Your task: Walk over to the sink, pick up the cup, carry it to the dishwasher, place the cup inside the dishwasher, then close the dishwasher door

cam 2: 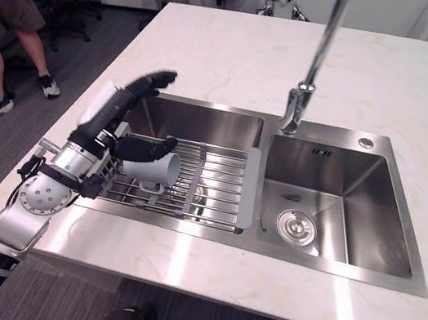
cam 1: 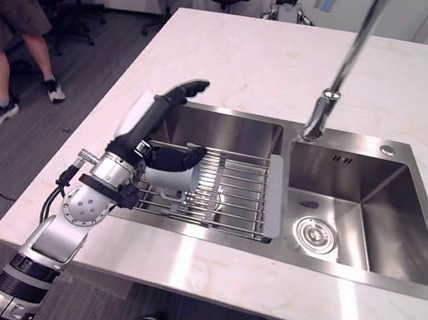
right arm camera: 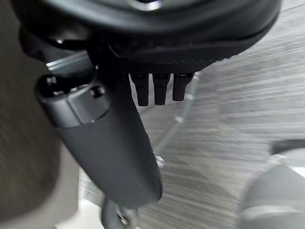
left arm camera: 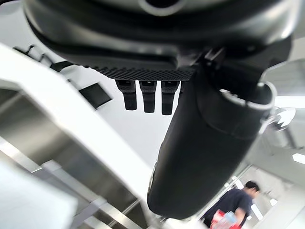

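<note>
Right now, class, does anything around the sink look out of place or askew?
The cup lies on its side on the wire rack across the left basin, not upright. Nothing looks spilled or damaged.

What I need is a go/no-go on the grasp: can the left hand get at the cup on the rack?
Probably yes. The left hand is open right beside the cup, thumb above it; the cup lies on its side on the wire rack, with nothing between them.
</note>
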You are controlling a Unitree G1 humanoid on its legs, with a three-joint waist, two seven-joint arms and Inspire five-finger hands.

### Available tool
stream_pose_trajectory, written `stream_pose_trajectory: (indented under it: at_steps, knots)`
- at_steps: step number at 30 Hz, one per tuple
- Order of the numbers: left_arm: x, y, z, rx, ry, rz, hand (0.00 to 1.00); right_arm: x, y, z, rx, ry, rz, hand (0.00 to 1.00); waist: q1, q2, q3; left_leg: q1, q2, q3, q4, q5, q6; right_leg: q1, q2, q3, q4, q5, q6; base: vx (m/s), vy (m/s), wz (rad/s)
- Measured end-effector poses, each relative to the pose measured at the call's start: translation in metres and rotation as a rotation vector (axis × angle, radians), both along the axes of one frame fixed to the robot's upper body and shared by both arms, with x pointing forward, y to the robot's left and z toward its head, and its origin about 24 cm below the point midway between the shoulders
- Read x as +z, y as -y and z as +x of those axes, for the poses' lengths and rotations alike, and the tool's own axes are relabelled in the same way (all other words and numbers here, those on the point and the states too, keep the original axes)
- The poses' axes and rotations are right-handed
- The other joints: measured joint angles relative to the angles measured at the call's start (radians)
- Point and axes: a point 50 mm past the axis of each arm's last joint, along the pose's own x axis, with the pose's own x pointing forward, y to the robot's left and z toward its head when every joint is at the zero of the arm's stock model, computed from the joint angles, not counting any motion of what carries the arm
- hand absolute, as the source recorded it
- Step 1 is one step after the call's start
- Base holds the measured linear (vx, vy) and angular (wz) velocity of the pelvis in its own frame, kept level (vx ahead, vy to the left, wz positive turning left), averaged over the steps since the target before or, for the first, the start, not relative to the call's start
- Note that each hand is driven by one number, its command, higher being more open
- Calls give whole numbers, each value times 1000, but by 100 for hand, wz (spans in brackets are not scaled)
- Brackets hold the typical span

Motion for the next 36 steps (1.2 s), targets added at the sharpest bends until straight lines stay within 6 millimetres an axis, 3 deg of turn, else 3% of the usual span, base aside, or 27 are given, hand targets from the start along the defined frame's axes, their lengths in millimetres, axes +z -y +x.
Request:
stream_pose_trajectory:
  at_steps: [6,15,19,28,29,36]
  knots:
    - [-20,-10,-6,1,-94,100,90,-10,-6,-8,40,-66,6,90,0,-9,-27,39,-24,-3,-70,11,0,48,-6,-8,-76,14,16,93,17,4]
    - [-46,-30,-14,40,-212,244,90,-20,-7,-16,79,-154,-12,90,-5,-7,-47,91,-23,-3,-185,60,-5,96,8,-8,-186,70,14,31,-12,0]
    - [-59,-40,-13,85,-235,372,90,-21,-11,-12,109,-152,-10,90,-22,-5,-49,102,-28,1,-221,84,3,99,8,-2,-218,98,16,-47,32,-4]
    - [-63,-39,0,134,-209,501,90,-21,-14,-13,125,-159,-6,90,-56,12,-60,118,-45,12,-355,181,29,61,4,12,-259,151,39,-111,49,-3]
    - [-63,-38,4,138,-204,521,30,-21,-14,-13,125,-159,-7,90,-56,15,-62,121,-46,17,-367,186,27,55,5,18,-262,156,41,-64,42,-15]
    - [-58,-28,20,150,-177,554,30,-21,-15,-11,125,-154,-8,90,-80,17,-60,108,-52,40,-367,184,30,36,4,46,-280,170,42,-25,37,-11]
